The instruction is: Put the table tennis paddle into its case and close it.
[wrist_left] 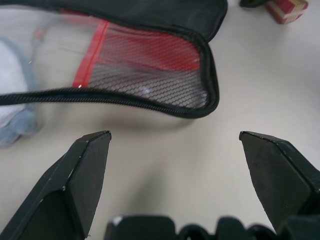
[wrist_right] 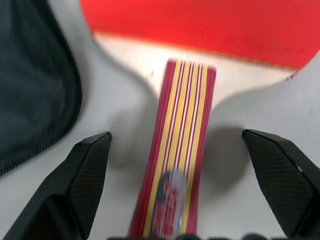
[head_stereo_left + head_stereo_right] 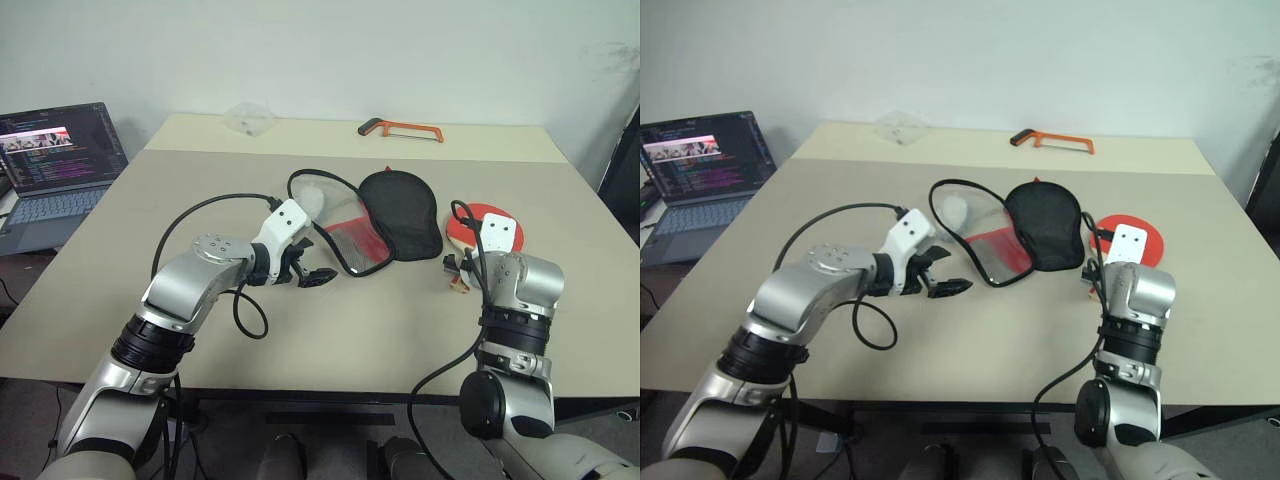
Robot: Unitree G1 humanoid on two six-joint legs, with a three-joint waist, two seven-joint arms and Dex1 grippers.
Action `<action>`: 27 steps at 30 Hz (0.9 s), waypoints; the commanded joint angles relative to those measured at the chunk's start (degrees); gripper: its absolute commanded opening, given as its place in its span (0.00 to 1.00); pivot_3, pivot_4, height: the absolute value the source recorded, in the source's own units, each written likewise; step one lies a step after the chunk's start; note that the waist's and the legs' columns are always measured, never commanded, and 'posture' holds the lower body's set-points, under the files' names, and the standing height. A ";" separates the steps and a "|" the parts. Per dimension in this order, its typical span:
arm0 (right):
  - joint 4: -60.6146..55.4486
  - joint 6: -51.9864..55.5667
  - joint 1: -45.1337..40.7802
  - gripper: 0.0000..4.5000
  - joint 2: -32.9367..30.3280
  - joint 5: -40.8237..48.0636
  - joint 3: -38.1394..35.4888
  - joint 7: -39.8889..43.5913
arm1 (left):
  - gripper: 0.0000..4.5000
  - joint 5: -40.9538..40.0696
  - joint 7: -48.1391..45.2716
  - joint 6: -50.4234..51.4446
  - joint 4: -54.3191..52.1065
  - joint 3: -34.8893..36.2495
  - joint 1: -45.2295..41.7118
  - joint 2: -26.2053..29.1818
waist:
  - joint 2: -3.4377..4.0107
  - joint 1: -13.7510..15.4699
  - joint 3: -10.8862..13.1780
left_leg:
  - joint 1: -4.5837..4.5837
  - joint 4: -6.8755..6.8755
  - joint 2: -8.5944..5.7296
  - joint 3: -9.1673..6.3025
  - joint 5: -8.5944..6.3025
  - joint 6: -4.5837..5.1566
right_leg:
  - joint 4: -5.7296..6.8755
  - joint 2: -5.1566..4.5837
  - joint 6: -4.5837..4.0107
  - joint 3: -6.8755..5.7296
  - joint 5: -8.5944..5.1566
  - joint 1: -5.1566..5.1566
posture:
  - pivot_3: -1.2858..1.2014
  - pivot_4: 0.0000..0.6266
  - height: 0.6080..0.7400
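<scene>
A: Where's the paddle (image 2: 181, 150)?
B: On the table (image 3: 200, 180), right of the case (image 3: 400, 212). Right gripper (image 2: 175, 150) wide, handle btwn fingers, not touching.
A: Left gripper (image 1: 175, 145)?
B: Wide, empty, near case's mesh edge.

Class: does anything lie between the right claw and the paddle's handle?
Nothing visible does. The right claw stands open astride the table tennis paddle's handle, with bare table on either side; the case lies off to one side.
</scene>
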 commanded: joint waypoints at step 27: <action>17.40 -20.58 -18.04 0.24 -3.12 1.44 19.86 13.64 | 1.00 3.54 0.40 0.39 -0.23 2.51 -2.26 -1.68 | 0.08 -2.17 0.05 | -0.26 -0.42 0.05 0.13 0.10 0.15 | 0.09 0.08 -0.07 0.12 0.05 -0.56 | 0.52 0.24 1.00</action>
